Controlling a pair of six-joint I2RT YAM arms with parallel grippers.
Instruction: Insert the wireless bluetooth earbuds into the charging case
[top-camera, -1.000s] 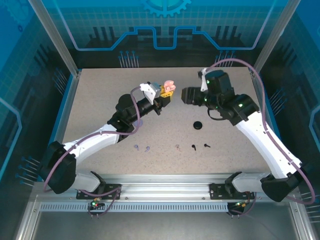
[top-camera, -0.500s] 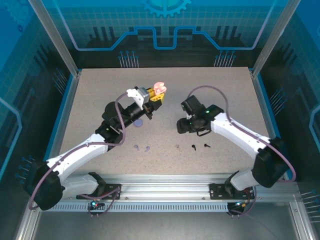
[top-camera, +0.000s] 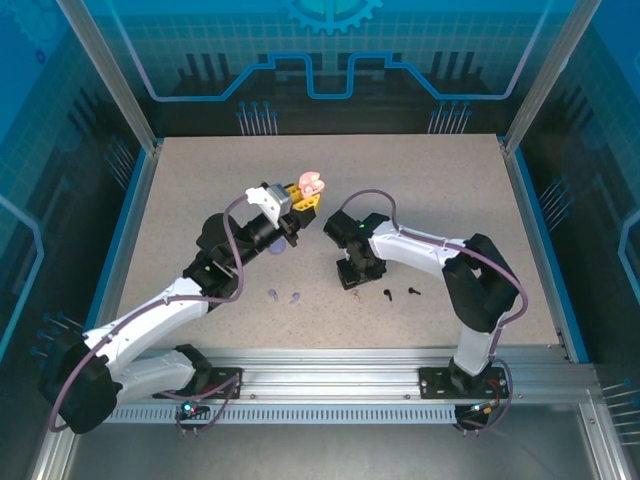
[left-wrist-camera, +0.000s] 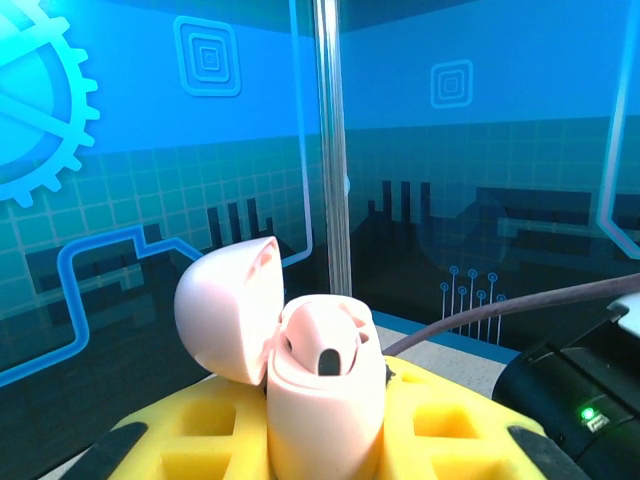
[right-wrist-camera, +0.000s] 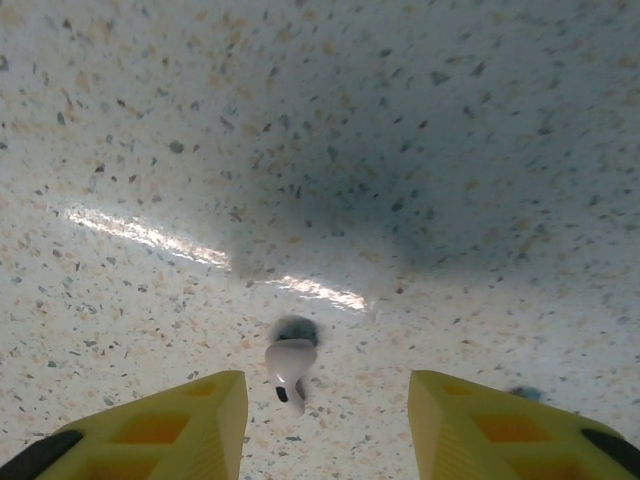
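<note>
The tiny pale pink stemmed earbud (right-wrist-camera: 290, 365) lies on the speckled table (right-wrist-camera: 420, 130), just below the yellow fingers (right-wrist-camera: 190, 420) of my right gripper (right-wrist-camera: 325, 400). They stand apart and do not touch it. My left gripper (top-camera: 298, 197) is clamped on the open pink round charging case (left-wrist-camera: 320, 385), held up high.

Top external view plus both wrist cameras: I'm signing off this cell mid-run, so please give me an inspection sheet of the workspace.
Surface: pale speckled table.
Job's things: pink charging case, lid open; pink earbud, two lilac earbuds and two black earbuds lying loose.
Clutter: round lilac object on the table by the left gripper.
Grippers: left gripper shut on the case; right gripper open above the pink earbud, not touching.
Cables: purple cables loop off both arms.
Surroundings: blue printed panels, metal frame.
</note>
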